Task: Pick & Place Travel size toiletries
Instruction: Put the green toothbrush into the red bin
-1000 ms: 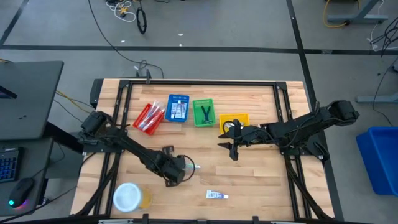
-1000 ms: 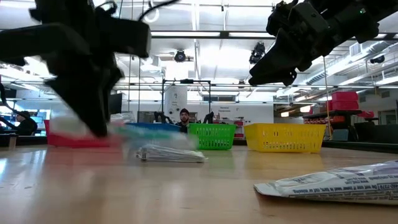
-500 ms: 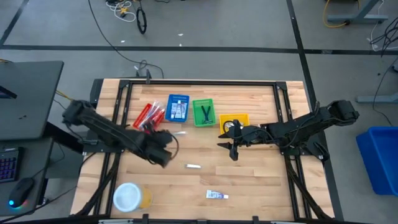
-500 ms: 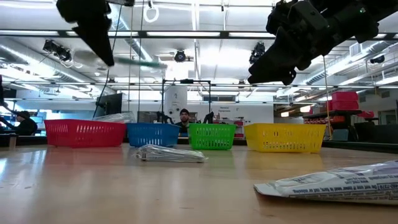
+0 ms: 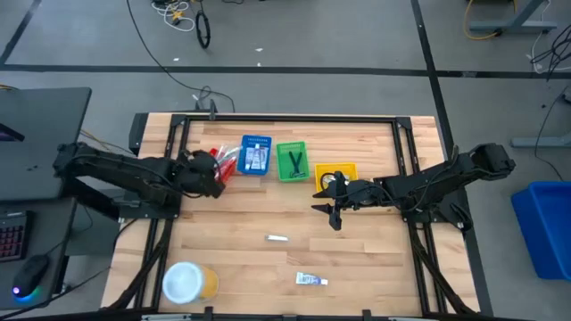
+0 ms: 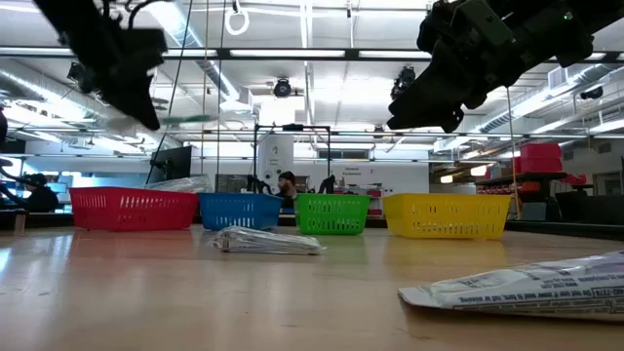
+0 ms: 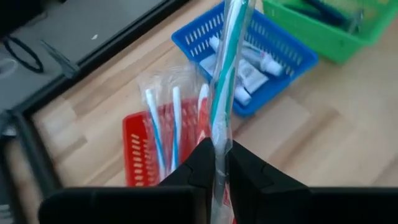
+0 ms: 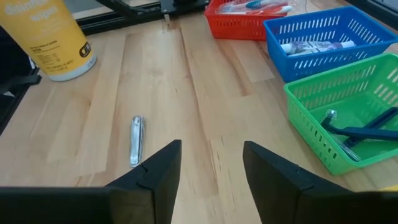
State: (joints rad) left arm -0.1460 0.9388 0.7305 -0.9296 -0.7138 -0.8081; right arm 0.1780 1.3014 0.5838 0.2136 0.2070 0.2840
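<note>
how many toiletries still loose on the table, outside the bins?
2: a silvery nail clipper mid-table, and a white/blue tube nearer the front edge. A toothbrush is also outside the bins, clamped in the left tool above the red bin. None look hidden.

Wrapped toothbrush clamped in left hand above red bin. Silvery nail clipper and white/blue tube lie flat on surface.

Robotics lab: ceiling strip lights, floor cables.
</note>
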